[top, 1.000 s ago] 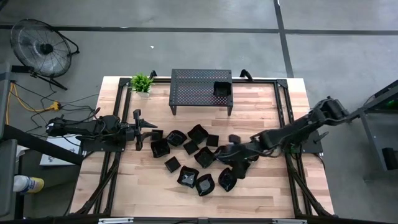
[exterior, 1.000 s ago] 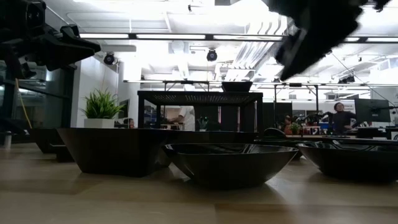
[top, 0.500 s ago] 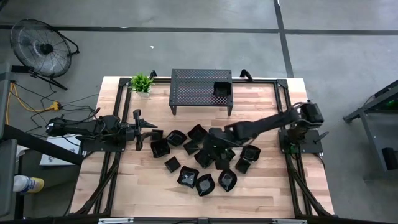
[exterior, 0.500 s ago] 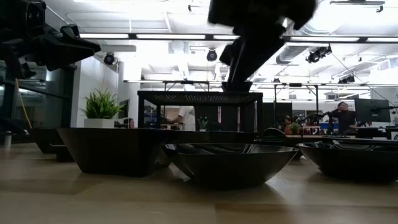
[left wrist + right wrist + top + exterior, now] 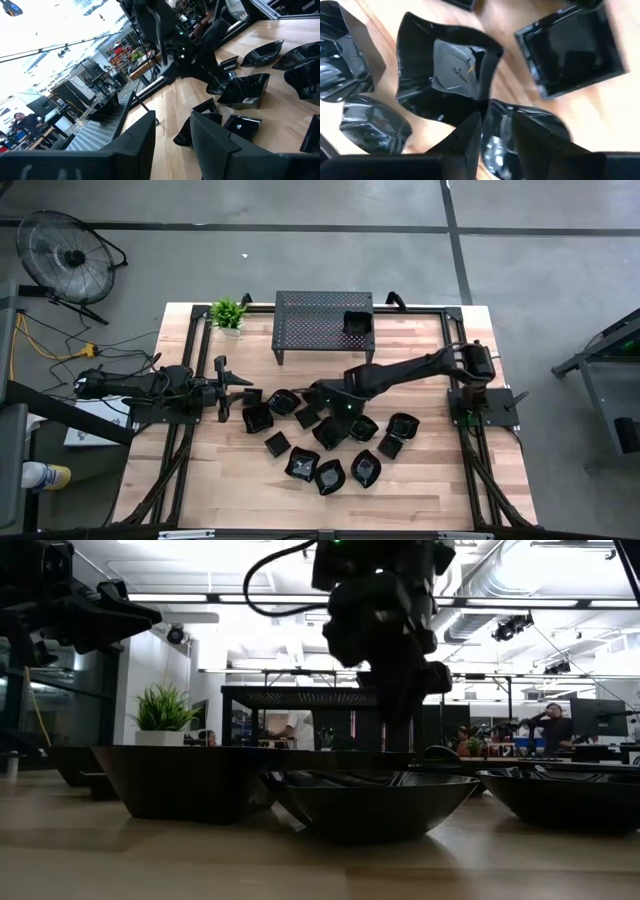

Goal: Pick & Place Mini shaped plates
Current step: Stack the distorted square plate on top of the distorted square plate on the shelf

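Several glossy black mini shaped plates [image 5: 300, 465] lie scattered on the middle of the wooden table, and one more [image 5: 357, 323] sits on the black perforated stand [image 5: 320, 315]. My right gripper [image 5: 335, 404] hangs over the middle of the cluster, pointing steeply down, open. In the right wrist view, the right gripper [image 5: 497, 127] stands over a roundish plate [image 5: 530, 122] beside a wavy square plate [image 5: 450, 70]. I see no touch. My left gripper [image 5: 240, 387] waits level at the table's left, open and empty, as the left wrist view [image 5: 172, 140] shows.
The stand is at the table's far middle, with a small potted plant [image 5: 228, 312] to its left. A flat square plate [image 5: 570, 50] lies close to the right gripper. A fan [image 5: 65, 252] stands on the floor at the far left. People [image 5: 548, 722] show far off in the room.
My right gripper has swung from the near right of the cluster toward the table's left and a little toward the far edge. It has rolled, tipped more steeply downward and sunk slightly. The plates have stayed where they were.
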